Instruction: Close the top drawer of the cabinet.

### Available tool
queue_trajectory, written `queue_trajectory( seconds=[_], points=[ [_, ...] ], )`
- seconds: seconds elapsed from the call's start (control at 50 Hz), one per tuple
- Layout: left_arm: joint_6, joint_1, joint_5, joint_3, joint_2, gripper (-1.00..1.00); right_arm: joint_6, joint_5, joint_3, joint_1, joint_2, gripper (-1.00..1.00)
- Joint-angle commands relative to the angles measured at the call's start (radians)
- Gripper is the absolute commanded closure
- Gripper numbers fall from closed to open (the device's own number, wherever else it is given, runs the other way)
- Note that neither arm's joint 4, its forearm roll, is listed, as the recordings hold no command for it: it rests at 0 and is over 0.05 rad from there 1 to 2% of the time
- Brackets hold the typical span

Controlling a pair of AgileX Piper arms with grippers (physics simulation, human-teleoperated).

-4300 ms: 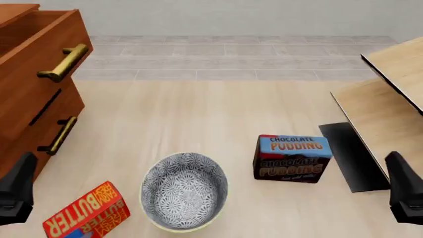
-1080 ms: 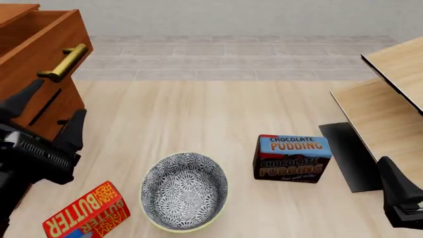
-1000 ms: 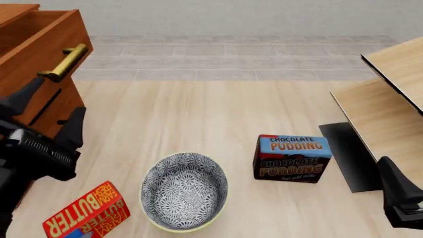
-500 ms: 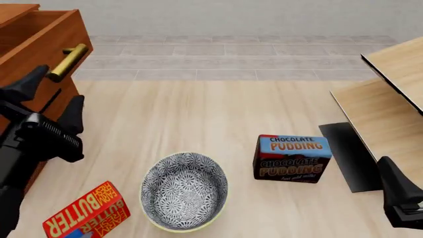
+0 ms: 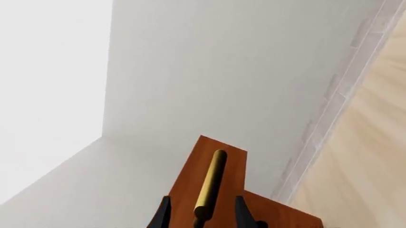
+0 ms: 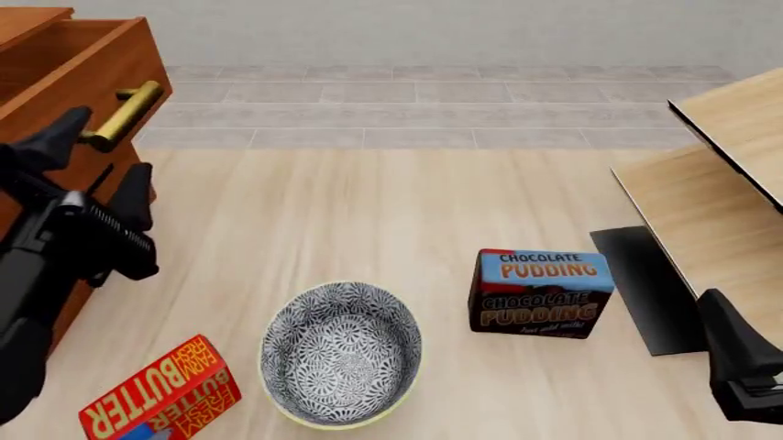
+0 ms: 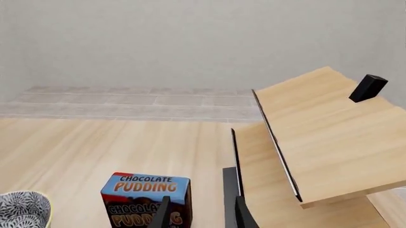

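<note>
The cabinet [image 6: 27, 20] stands at the far left in the front view. Its top drawer [image 6: 86, 64] is pulled out, with the brass bar handle [image 6: 123, 112] on its front. My left gripper [image 6: 98, 165] is open, just below and in front of that handle, not touching it. In the left wrist view the handle [image 5: 211, 183] lies in line with the gap between my open fingers [image 5: 163, 216], against the drawer front [image 5: 233, 167]. My right gripper [image 6: 724, 335] sits low at the right edge, open and empty; it also shows in the right wrist view [image 7: 201, 216].
A patterned bowl [image 6: 340, 353] sits front centre. A chocolate pudding box [image 6: 538, 293] stands to its right and a butter box [image 6: 159, 394] lies front left. Pale light-wood furniture [image 6: 722, 202] with a dark panel [image 6: 648, 289] fills the right side.
</note>
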Motion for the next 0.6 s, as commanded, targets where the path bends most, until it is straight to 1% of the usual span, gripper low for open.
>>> queue_trajectory(
  seconds=[0.02, 0.08, 0.3, 0.6],
  points=[
    [0.013, 0.005, -0.001, -0.021, 0.033, -1.00, 0.002, -0.001, 0.000, 0.002, 0.000, -1.00],
    [0.025, 0.009, -0.001, -0.029, 0.039, -1.00, -0.001, -0.002, 0.000, 0.004, 0.000, -1.00],
    [0.020, 0.022, -0.001, -0.037, 0.066, -1.00, 0.000, -0.002, 0.000, 0.006, 0.000, -1.00],
    [0.023, 0.033, -0.001, -0.072, 0.110, -1.00, -0.002, -0.003, 0.000, 0.004, 0.000, -1.00]
  ],
)
